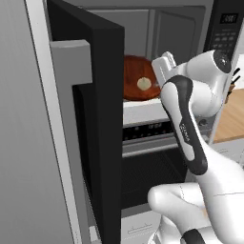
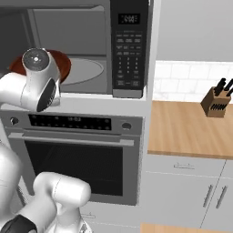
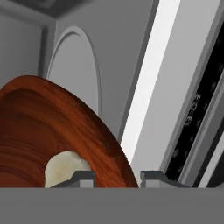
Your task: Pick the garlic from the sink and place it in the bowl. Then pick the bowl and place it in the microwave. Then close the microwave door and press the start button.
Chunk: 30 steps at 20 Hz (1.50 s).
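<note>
The reddish-brown bowl [image 1: 135, 76] hangs tilted in the mouth of the open microwave [image 1: 162, 28], with the off-white garlic [image 1: 144, 84] lying inside it. My gripper [image 1: 158, 82] is shut on the bowl's right rim. In the hand view the rim of the bowl [image 3: 52, 131] passes between my gripper's [image 3: 117, 177] two tips, the garlic [image 3: 65, 168] sits just beside them, and the round turntable [image 3: 74, 74] shows behind. From the right, the bowl [image 2: 64, 68] peeks out behind my arm, over the turntable [image 2: 88, 70]. The microwave door [image 1: 97, 95] stands swung open to the left.
The black keypad strip [image 2: 129, 50] runs down the microwave's right side. An oven [image 2: 73, 154] with a glass window sits below it. To the right a wooden counter [image 2: 191, 127] carries a knife block [image 2: 215, 103].
</note>
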Available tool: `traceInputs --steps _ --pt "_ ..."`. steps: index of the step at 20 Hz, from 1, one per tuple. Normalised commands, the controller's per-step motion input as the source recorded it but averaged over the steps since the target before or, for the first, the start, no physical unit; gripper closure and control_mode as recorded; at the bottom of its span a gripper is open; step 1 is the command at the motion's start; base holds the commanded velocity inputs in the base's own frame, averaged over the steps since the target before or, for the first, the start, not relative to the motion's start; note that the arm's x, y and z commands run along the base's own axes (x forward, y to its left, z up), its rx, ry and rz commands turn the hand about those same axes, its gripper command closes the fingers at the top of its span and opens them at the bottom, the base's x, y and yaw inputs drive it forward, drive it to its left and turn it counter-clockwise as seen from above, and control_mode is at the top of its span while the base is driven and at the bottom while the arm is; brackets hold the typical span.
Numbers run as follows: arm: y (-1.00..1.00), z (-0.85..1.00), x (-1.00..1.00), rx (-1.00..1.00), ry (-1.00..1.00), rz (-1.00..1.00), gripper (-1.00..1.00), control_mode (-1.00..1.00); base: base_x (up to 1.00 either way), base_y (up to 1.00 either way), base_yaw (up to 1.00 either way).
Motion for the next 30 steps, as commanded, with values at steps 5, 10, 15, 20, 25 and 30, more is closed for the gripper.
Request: traceInputs --steps 5,10,15,20,25,30 --pt "0.02 0.00 0.76 0.01 0.00 -0.09 1.00 -1.00 0.00 0.00 0.00" --pt "0.01 0.02 0.58 0.00 0.03 -0.02 1.00 -1.00 0.00 0.00 0.00" --pt "0.07 0.00 0.49 0.00 0.08 0.00 1.00 -1.00 0.00 0.00 0.00" --pt "0.22 -0.01 0.44 0.00 0.08 0.00 1.00 -1.00 0.00 0.00 0.00" --pt "0.12 -0.23 0.25 0.00 0.05 0.00 -1.00 -1.00 0.00 0.00 0.00" --pt "0.00 -0.15 -0.04 0.00 -0.03 0.00 -1.00 -1.00 0.00 0.00 0.00"
